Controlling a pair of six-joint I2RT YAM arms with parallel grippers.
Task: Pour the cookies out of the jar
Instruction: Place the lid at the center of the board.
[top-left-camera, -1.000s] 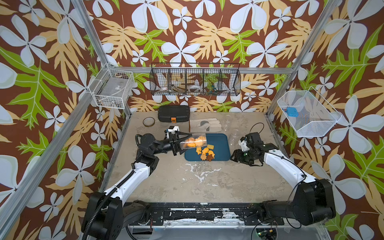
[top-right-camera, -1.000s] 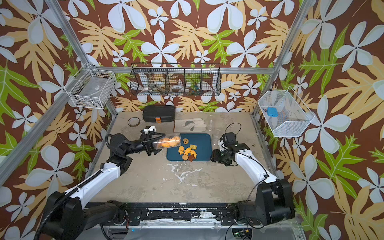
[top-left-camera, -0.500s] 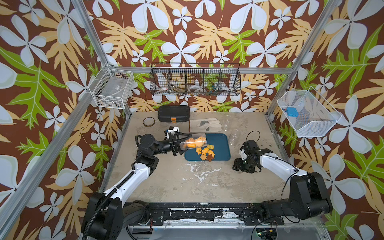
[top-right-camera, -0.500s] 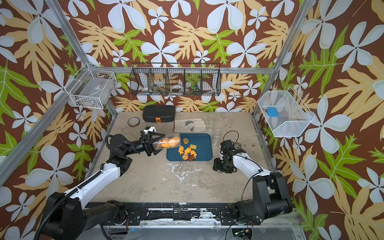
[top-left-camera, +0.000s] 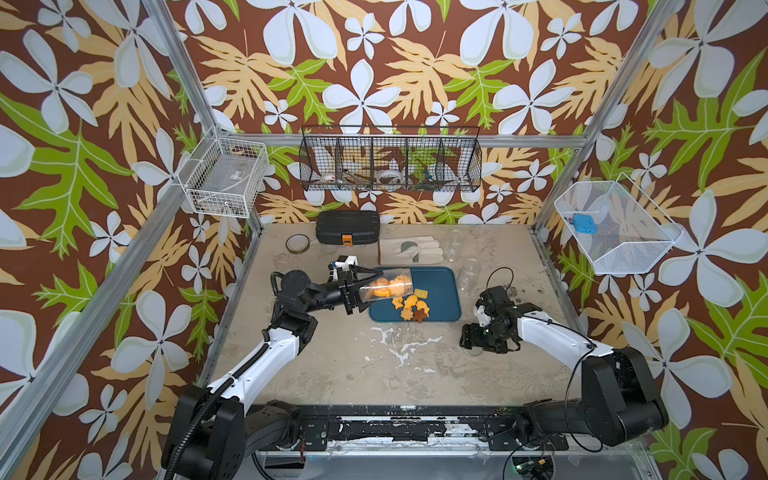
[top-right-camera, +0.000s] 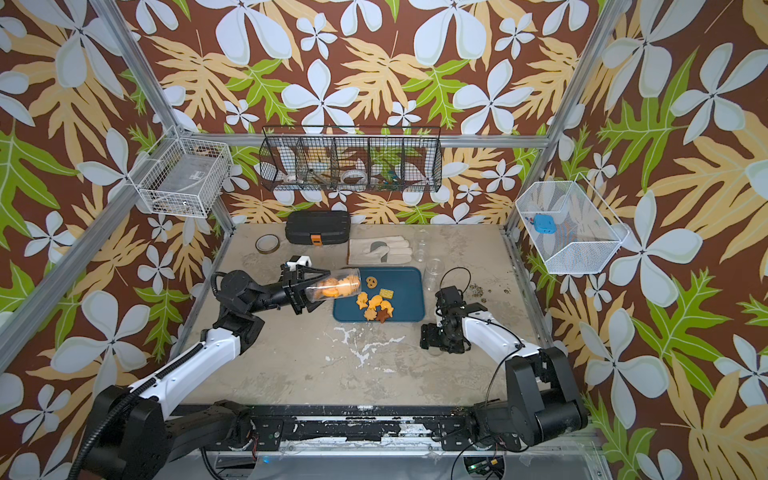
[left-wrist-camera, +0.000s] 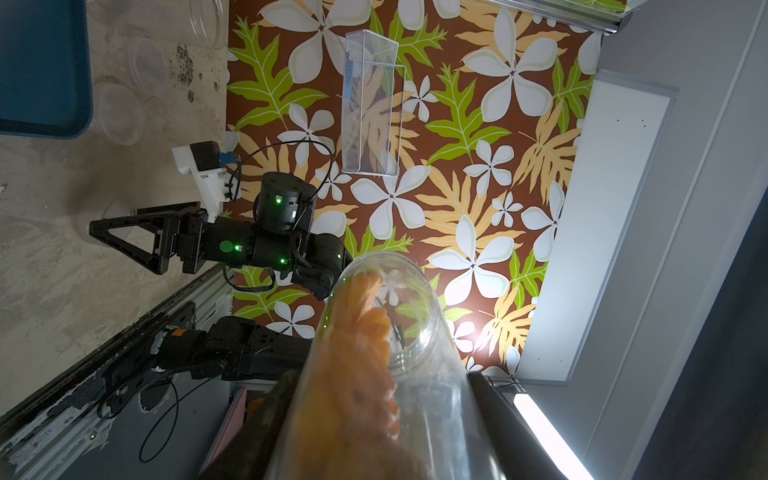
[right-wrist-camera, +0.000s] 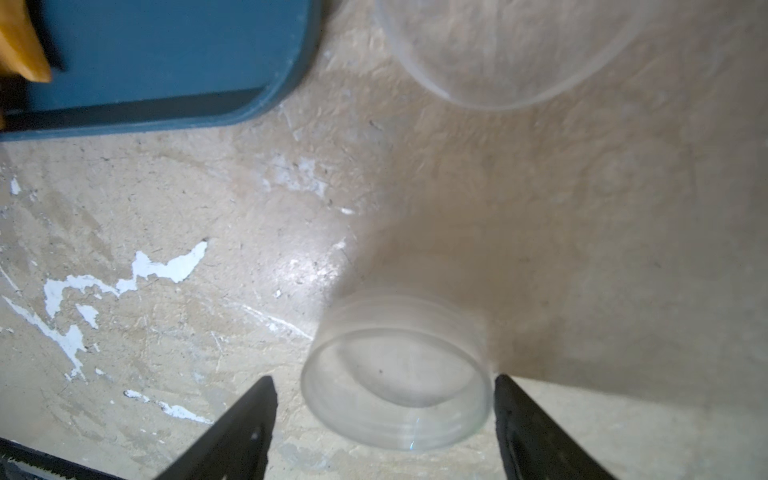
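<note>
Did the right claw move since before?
Yes. The right gripper slid toward the robot's base, from beside the blue tray to past its near corner.

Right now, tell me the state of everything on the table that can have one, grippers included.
Left gripper, shut on the jar.
Right gripper, open, fingers either side of the lid.
Jar, lid off, tipped on its side, mouth over the tray, part full.
Cookies, some out on the tray, some in the jar.
Lid, off the jar, lying on the table.
Black case, closed.
</note>
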